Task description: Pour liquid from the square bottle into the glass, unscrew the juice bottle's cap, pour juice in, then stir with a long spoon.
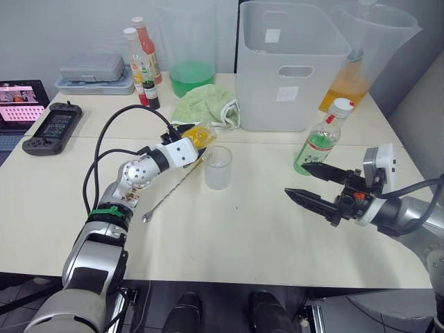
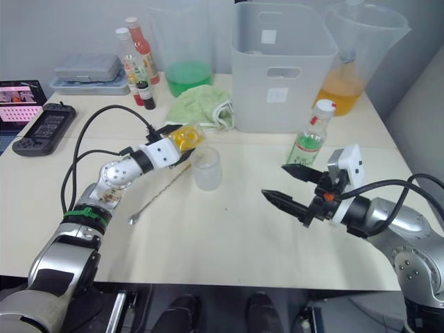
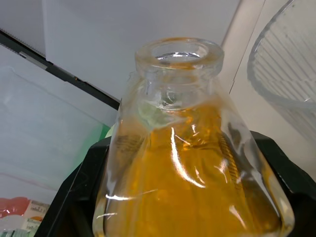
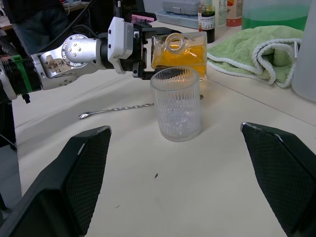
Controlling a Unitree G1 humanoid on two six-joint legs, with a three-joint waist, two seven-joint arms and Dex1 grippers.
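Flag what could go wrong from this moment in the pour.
The square bottle, tilted uncapped in the left gripper, has its mouth behind the glass rather than over it, so liquid might spill onto the table. The long spoon lies beside the glass and could be knocked.

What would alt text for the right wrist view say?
The left hand holds a square clear glass bottle of amber liquid tipped just behind the empty ribbed clear glass tumbler. A long silver bar spoon lies beside it on the cream table.

Long spoon [image 1: 171, 192] bowl visible left of the glass [image 1: 218, 167]
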